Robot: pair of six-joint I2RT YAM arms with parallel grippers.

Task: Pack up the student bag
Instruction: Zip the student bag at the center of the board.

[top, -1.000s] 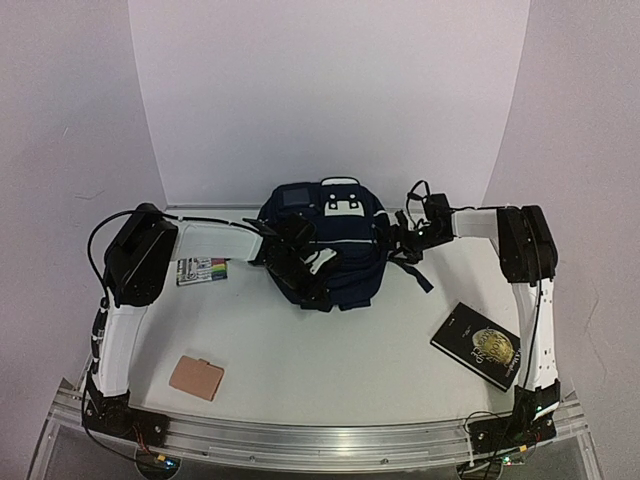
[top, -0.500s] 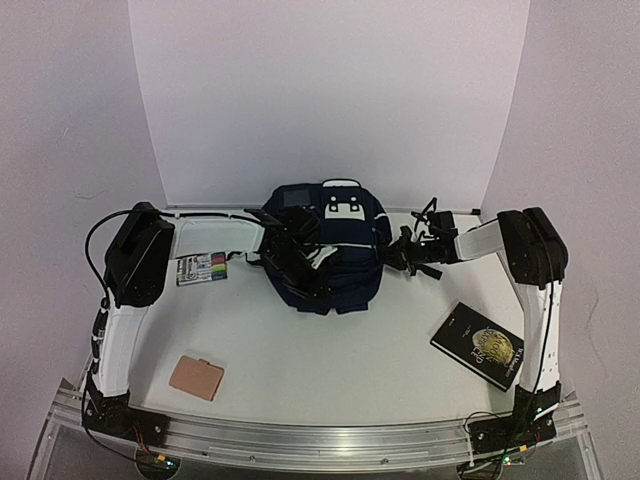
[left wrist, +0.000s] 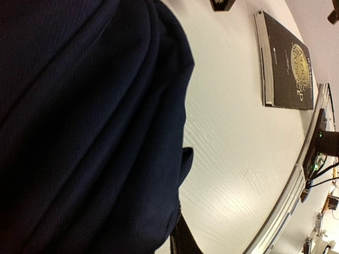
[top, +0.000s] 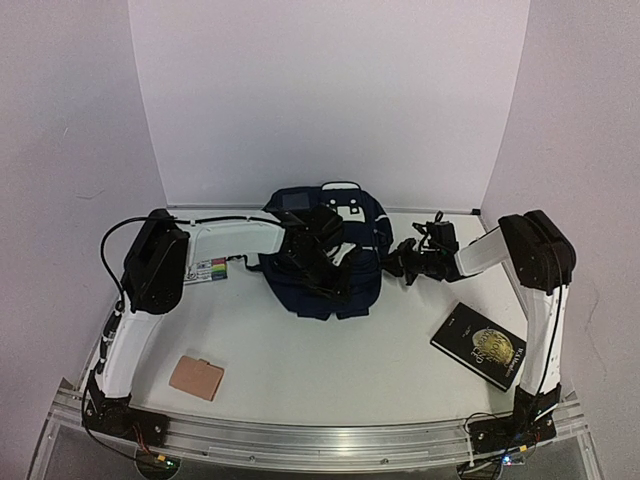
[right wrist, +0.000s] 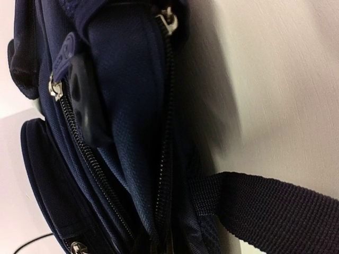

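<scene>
Lower left of the top view: 1 tan card on the surface. Above it, 1 colour-striped packet, partly cut off by the L arm. Centre frame: 1 student bag, navy. The left tool sits over its top, dark on dark. Its wrist view shows fabric, table and the book, so can't tell if spread or closed. The right tool is at the bag's right edge, pressed together; can't tell whether it pinches anything. Lower right: 1 black book w/ gold emblem.
</scene>
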